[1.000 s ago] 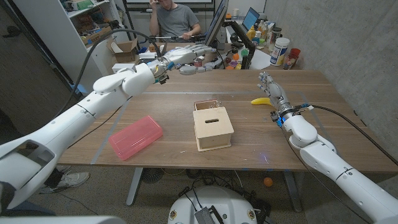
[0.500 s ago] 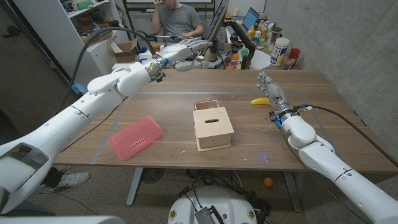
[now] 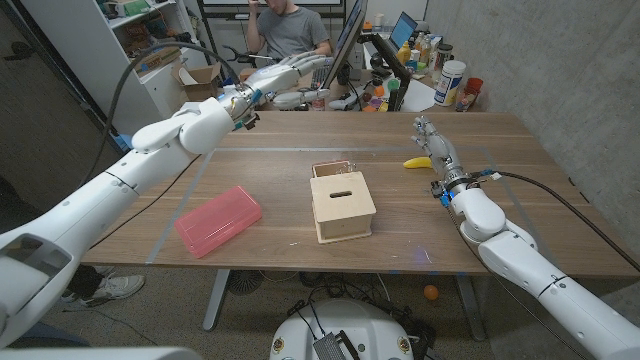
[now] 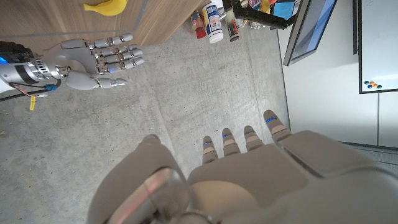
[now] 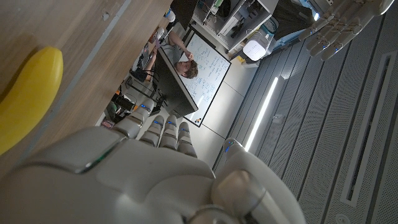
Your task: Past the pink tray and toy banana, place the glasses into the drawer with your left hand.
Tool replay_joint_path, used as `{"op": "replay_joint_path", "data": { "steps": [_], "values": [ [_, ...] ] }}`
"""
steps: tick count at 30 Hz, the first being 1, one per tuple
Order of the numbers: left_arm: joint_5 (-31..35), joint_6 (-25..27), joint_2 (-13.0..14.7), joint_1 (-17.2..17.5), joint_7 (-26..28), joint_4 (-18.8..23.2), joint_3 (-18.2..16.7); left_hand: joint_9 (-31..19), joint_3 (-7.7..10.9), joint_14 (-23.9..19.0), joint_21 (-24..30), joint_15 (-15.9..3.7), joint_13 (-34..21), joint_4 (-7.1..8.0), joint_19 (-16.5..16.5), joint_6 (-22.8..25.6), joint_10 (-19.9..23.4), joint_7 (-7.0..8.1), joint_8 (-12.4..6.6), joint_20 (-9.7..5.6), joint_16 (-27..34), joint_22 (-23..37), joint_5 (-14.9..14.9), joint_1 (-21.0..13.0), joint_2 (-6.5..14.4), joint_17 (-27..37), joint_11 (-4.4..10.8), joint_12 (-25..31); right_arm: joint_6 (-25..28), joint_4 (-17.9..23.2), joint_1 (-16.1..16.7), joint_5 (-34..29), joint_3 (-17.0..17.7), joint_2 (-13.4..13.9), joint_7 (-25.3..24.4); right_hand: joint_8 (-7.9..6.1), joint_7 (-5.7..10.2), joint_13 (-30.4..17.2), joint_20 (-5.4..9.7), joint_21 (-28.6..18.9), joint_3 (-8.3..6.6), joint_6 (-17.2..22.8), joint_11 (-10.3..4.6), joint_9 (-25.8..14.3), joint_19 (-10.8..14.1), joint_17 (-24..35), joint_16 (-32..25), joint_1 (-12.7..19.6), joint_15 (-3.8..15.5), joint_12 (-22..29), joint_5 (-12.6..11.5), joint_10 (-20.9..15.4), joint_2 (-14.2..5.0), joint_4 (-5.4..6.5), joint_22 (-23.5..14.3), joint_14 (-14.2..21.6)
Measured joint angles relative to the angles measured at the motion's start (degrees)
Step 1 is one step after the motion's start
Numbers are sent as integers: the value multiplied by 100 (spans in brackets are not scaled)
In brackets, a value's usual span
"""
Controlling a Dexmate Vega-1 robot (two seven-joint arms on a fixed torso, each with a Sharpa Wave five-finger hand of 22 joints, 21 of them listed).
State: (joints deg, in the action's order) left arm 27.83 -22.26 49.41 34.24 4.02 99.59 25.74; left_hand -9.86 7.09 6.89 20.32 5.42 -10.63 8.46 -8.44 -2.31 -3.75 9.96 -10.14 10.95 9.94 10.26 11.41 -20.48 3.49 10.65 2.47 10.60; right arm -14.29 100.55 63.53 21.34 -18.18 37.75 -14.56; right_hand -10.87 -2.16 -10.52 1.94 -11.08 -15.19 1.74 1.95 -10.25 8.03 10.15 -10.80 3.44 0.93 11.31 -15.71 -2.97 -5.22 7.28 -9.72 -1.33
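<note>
The left robot hand [image 3: 283, 76] is raised over the far left part of the bench [image 3: 500, 215], above its back edge. Its fingers are stretched out toward the clutter behind the bench. In the left wrist view the fingers [image 4: 247, 138] are straight and nothing shows between them, so I judge this robot hand to be wide and empty.

I cannot find the glasses for sure. Some small pale things lie just under the left robot hand at the far edge, but they are too small to name, so I cannot give the long axis of the glasses.

The box [image 3: 343, 206] stands in the middle of the bench. Its drawer [image 3: 333, 168] seems pulled out on the far side, so its open side faces the left robot hand. The drawer lies nearer to the robot and to the right of that hand, well apart from it. The pink tray [image 3: 218, 220] lies near the front edge on the left, and the banana [image 3: 419, 162] lies on the right. Between them stands the box with its drawer, and a straight way down to the drawer seems free.

The right robot hand [image 3: 436, 141] is held well above the bench near the banana with fingers straight, holding nothing. It is nearer to the drawer, but the task asks for the left one.
</note>
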Motion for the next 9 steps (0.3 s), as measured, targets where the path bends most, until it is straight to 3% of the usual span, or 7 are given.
{"op": "replay_joint_path", "data": {
  "steps": [9],
  "values": [
    [-163, -133, 58, 118, 167, 2, -168, -1, -24, 0, -42, 0, 0, 23, 0, 69, 0, -12, -27, 0, 24, 0, 0, 94, -9, 0, 0, 21, 3, 285, 361, -127, 89, -48, -290, 0, 0, 0, 0, 0, 16, 0, 0, 0, 0, 0, 0, 0, -31, 0, 0, 0, 0, -16, 0, 32]
  ]
}}
